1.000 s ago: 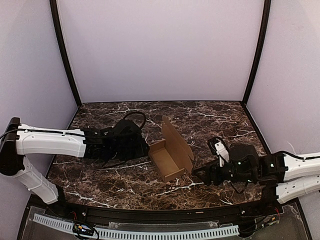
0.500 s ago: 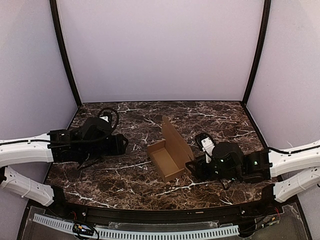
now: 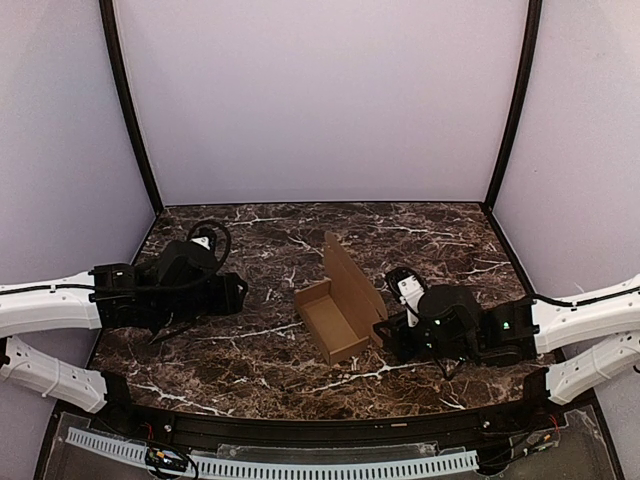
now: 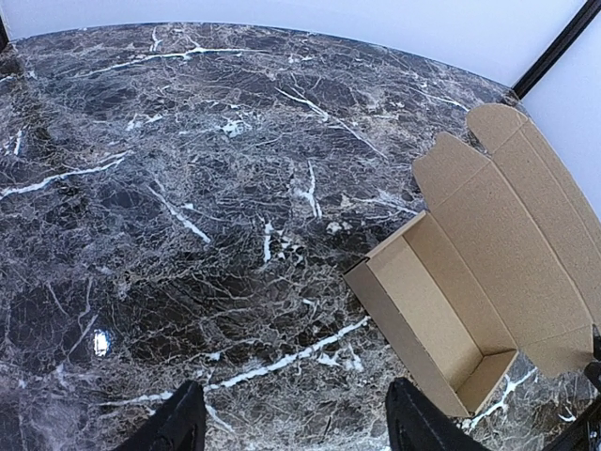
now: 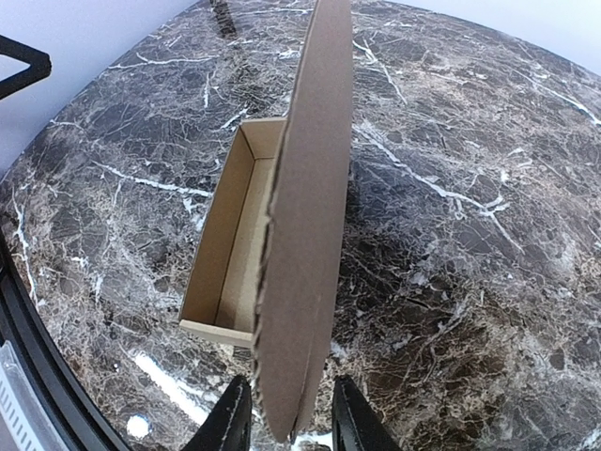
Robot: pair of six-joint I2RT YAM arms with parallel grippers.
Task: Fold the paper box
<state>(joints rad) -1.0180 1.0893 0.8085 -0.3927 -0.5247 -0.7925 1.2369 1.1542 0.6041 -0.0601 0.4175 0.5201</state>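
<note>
The paper box [image 3: 333, 318] is a tan carton lying in the middle of the marble table, its tray open and its long lid [image 5: 310, 235] standing upright along the right side. In the left wrist view the paper box [image 4: 441, 315] lies off to the right, apart from my left gripper [image 4: 296, 427], whose jaws stand wide open over bare marble. In the top view my left gripper [image 3: 236, 292] sits well left of the box. My right gripper [image 5: 286, 425] straddles the near end of the lid, a finger on each side and a narrow gap on the right; in the top view that gripper [image 3: 386, 334] is at the box's right corner.
Purple walls enclose the table, with black posts [image 3: 130, 110] at the back corners. A black rail and white cable chain [image 3: 270, 465] run along the near edge. Marble [image 3: 270, 360] lies bare in front of the box.
My left arm has pulled away leftward from the box's left wall. My right gripper has moved up to the lid's near end and its jaws have narrowed around it.
</note>
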